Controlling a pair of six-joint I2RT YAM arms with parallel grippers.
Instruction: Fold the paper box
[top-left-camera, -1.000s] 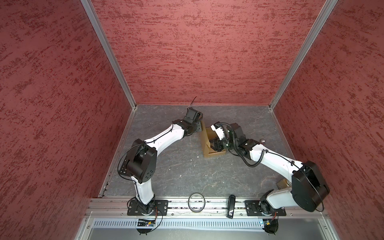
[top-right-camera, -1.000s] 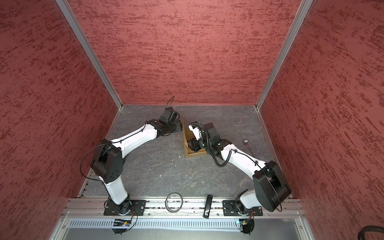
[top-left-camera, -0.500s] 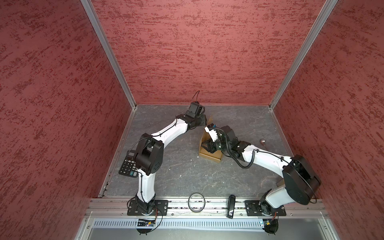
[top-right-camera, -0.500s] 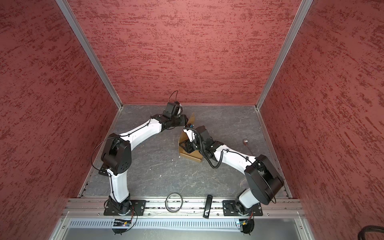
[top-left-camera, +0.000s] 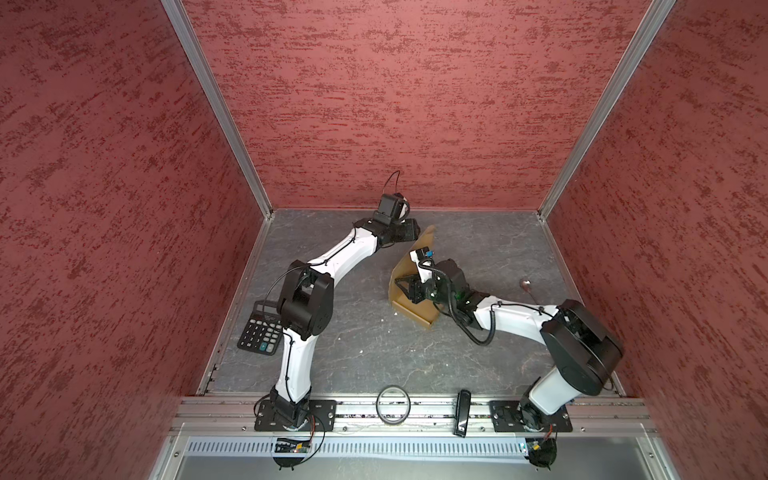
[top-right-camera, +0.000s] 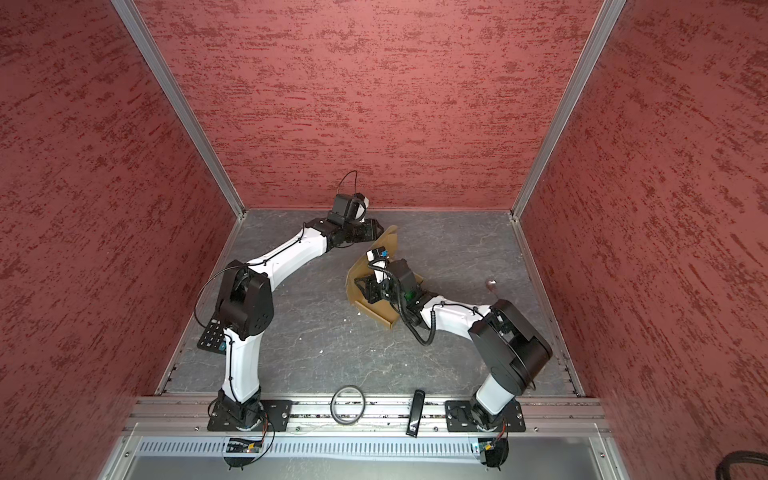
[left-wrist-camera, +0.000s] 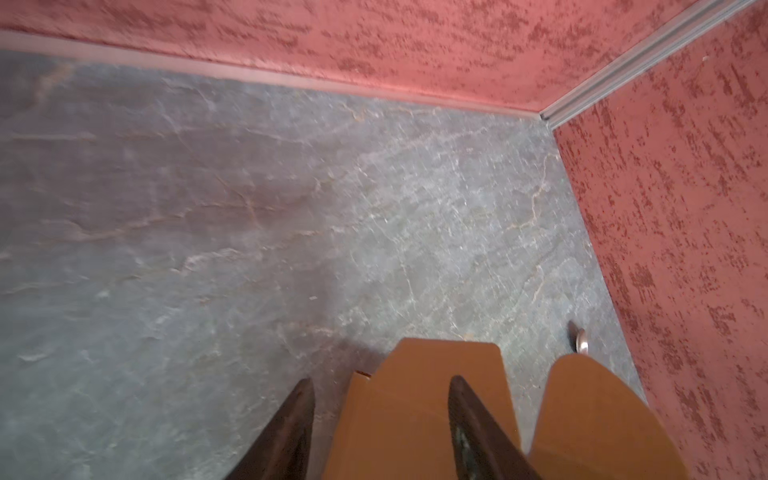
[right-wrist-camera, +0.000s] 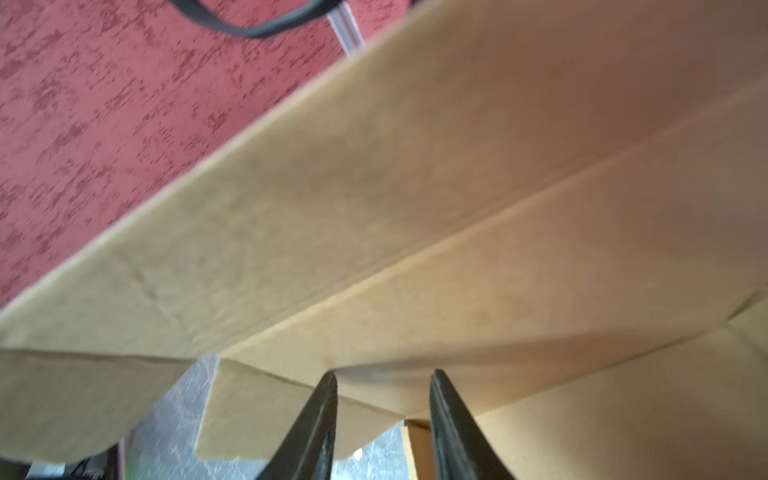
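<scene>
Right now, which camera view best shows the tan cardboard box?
A top view: the tan cardboard box shows nearly whole, tray and raised lid. The left wrist view shows only two flaps; the right wrist, blurred inner panels.

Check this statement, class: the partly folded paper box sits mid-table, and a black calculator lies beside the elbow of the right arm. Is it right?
Wrong in one respect: the calculator lies beside the elbow of the left arm, not the right, as both top views show. The partly folded paper box does sit mid-table.
</scene>
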